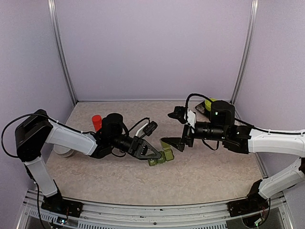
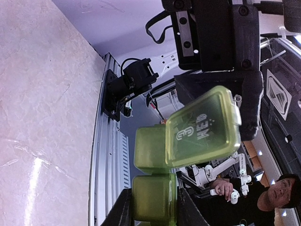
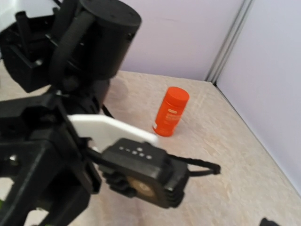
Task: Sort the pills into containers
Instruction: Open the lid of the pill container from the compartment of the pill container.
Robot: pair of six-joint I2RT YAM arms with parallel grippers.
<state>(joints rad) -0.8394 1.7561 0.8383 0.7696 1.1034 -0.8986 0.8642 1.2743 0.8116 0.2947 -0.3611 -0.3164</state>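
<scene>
The containers (image 1: 160, 156), a green strip of joined square compartments, are held well above the middle of the table (image 1: 205, 171), clamped by the middle compartment in the left gripper (image 1: 153, 155). In the left wrist view the gripper's two dark fingers (image 2: 121, 212) press against opposite sides of the middle compartment of the strip (image 2: 153, 188). The lid (image 2: 203, 126) of a farther compartment stands swung open, showing a pale "3" and "WED". The inside of that compartment faces away from the camera, so what it holds cannot be told.

The left arm reaches forward from its base toward the centre, its wrist rolled so the table runs up the left side of its camera's view.

The right arm stretches in from the right, roughly level. The right gripper (image 1: 166, 128) has its fingers spread wide with nothing between them, and the lower finger is just beside the open lid.

An orange bottle (image 1: 96, 122) (image 3: 170, 111) stands upright behind the left arm. A yellow-green bowl (image 1: 210, 103) sits behind the right arm, near the back corner.
</scene>
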